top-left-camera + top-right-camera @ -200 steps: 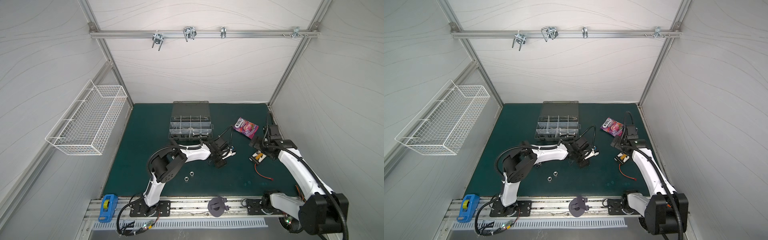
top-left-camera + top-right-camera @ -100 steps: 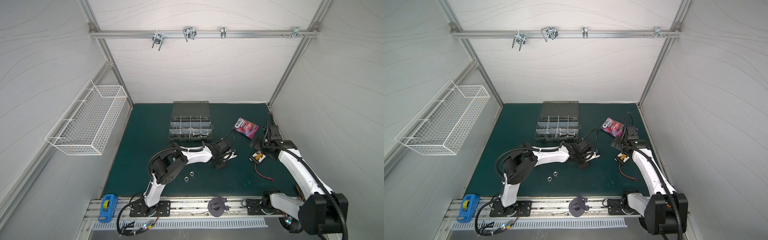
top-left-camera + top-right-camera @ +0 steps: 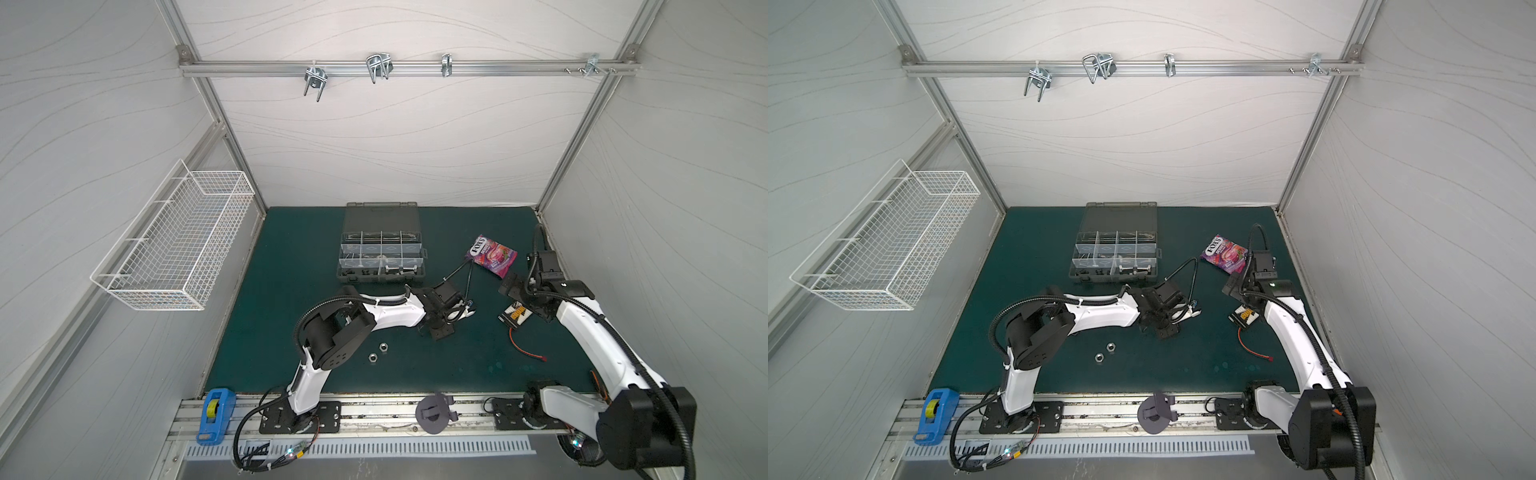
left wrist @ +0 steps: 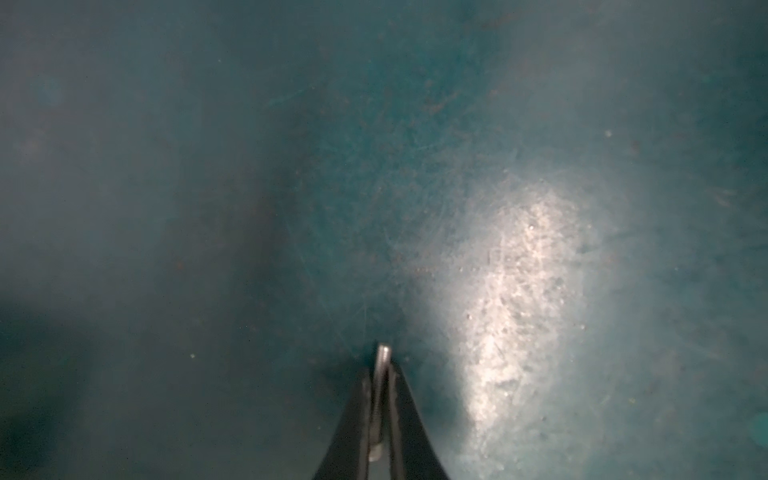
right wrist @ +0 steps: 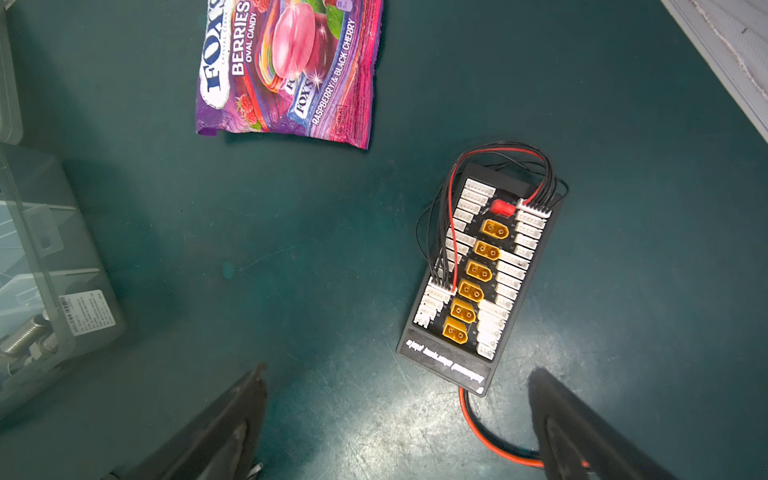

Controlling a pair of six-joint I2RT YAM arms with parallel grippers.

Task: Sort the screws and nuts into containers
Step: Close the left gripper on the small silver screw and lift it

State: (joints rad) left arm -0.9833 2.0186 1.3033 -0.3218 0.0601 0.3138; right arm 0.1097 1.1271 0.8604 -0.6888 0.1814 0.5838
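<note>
Screw [image 4: 379,399], thin and silver, was pinched between the fingers [image 4: 353,419] of the left gripper [image 4: 380,368]. Its tip poked out past them, close over the green mat [image 4: 208,166]; whether it touched the mat could not be told. In both top views that gripper sat low over the middle of the mat, in front of the case [image 3: 381,276] and a little to its right.

Two silver nuts [image 3: 382,346] [image 3: 1110,346] lay loose on the mat, close together, nearer the front edge than the left gripper and well apart from the case. The case stood open at the back of the mat with its lid flat behind it. Its compartments [image 3: 1127,249] held small parts too fine to tell apart. The right wrist view showed a stout bolt [image 5: 23,334] in a corner compartment.

The right gripper [image 5: 399,370] hung with its jaws wide apart, holding nothing, over the mat beside a black board [image 5: 478,270] of yellow sockets with red and black wires. A purple candy bag [image 5: 291,70] lay beyond the board, apart from it.
</note>
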